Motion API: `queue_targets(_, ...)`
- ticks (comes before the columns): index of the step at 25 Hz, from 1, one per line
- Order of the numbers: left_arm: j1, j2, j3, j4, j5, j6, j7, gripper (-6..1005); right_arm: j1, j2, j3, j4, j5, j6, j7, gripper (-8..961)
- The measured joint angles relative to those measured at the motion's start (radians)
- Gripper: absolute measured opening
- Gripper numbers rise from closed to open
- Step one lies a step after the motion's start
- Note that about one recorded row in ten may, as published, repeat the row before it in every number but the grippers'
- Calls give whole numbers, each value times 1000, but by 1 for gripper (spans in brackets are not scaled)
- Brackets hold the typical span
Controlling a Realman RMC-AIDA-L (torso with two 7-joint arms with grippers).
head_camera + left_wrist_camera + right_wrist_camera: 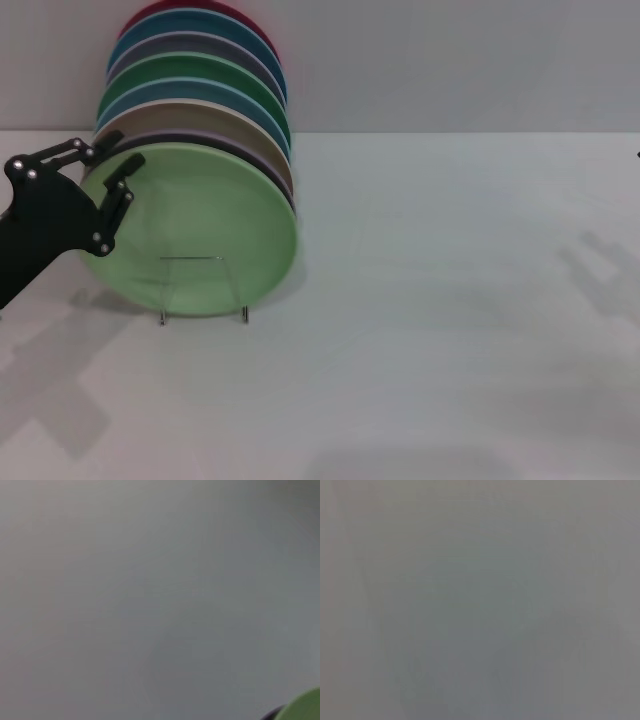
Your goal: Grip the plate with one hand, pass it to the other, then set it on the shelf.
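head view: my left hand (112, 160) straddles the plate (200, 235) rim, fingers nearly closed; closing could topple the stack (200, 70).

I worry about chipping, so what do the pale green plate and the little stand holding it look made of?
The pale green plate looks like matte plastic or melamine, though glazed ceramic can't be ruled out: it has an even colour and only a soft sheen. The stand looks like thin bent metal wire; the plate shows through it. The left hand is at the plate's rim.
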Motion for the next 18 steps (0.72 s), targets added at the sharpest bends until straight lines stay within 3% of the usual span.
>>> queue_targets(8,23,-13,-26,-13,-2,1,27,336,3,0,0,3,1,-1,8,511)
queue_targets(9,52,-16,-55,-36,-2,30,32,368,3,0,0,2,1,-5,6,511)
queue_targets(12,88,-19,-77,-65,-3,61,36,369,3,0,1,0,1,-16,0,511)
queue_targets(15,145,-38,-122,-111,-3,89,39,369,3,0,5,-1,0,-20,-9,511)
queue_targets(18,202,-81,-217,-136,-4,121,32,370,2,2,5,-5,3,-21,-35,511)
